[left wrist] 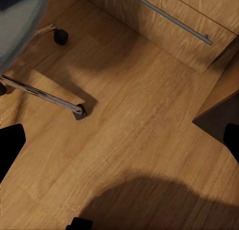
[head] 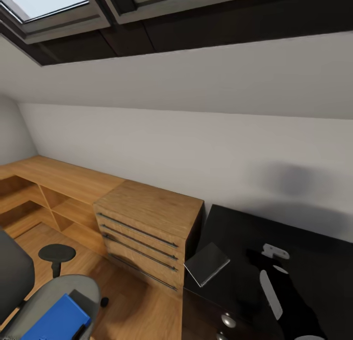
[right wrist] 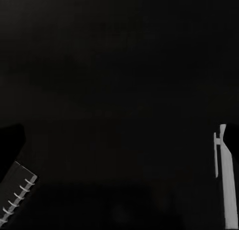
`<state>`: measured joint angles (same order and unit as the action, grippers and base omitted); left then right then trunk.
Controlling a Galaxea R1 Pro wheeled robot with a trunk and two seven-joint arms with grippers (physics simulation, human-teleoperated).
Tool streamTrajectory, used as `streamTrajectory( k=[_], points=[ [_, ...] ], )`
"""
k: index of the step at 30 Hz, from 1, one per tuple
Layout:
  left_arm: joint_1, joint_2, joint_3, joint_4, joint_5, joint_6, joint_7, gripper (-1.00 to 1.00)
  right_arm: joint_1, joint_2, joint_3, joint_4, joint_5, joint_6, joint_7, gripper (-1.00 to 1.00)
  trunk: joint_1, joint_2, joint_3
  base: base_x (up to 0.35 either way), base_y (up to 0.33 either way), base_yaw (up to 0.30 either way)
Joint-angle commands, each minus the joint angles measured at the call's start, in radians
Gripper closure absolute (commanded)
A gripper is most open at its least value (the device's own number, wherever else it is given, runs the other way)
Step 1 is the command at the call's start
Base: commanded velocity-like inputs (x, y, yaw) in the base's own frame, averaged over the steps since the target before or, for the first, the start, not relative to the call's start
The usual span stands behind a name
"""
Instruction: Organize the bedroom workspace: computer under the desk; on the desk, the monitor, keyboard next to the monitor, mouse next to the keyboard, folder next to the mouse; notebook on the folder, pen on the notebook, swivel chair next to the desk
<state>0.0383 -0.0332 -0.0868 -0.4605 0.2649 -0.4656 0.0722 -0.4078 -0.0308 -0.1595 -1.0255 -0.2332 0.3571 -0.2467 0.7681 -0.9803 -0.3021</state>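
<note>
Though the blue folder (head: 58, 319) lies at the near left on the swivel chair (head: 46, 293) seat, the notebook (head: 207, 263) sits to the right on the black desk (head: 294, 242), at its near-left corner just beside the wooden drawer cabinet (head: 147, 227). Its long axis runs diagonally, near-left to far-right, one corner at the desk edge. The risk, as I judge it: a careless brush from the right arm (head: 274, 286) could tip it off that edge. Both claws are spread open.
</note>
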Motion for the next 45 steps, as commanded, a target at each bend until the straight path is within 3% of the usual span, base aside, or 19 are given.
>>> streamTrajectory(
  k=[1,8,45],
  points=[
    [0.000,0.001,-0.008,-0.001,0.007,-0.002,0.008,-1.00,0.000,0.007,0.001,-0.005,-0.009,0.002,-0.007,-1.00,0.000,-0.001,-0.001,0.000,0.000,0.193],
    [0.000,0.001,-0.008,-0.001,0.007,-0.002,0.008,-1.00,0.001,0.019,0.003,-0.010,-0.007,0.000,-0.008,-1.00,0.000,-0.001,-0.001,0.000,0.000,0.228],
    [0.000,0.001,-0.008,-0.001,0.007,-0.002,0.008,-1.00,0.001,0.022,0.005,-0.006,-0.005,-0.004,-0.008,-1.00,0.000,-0.001,-0.023,0.000,0.000,0.239]
  ],
)
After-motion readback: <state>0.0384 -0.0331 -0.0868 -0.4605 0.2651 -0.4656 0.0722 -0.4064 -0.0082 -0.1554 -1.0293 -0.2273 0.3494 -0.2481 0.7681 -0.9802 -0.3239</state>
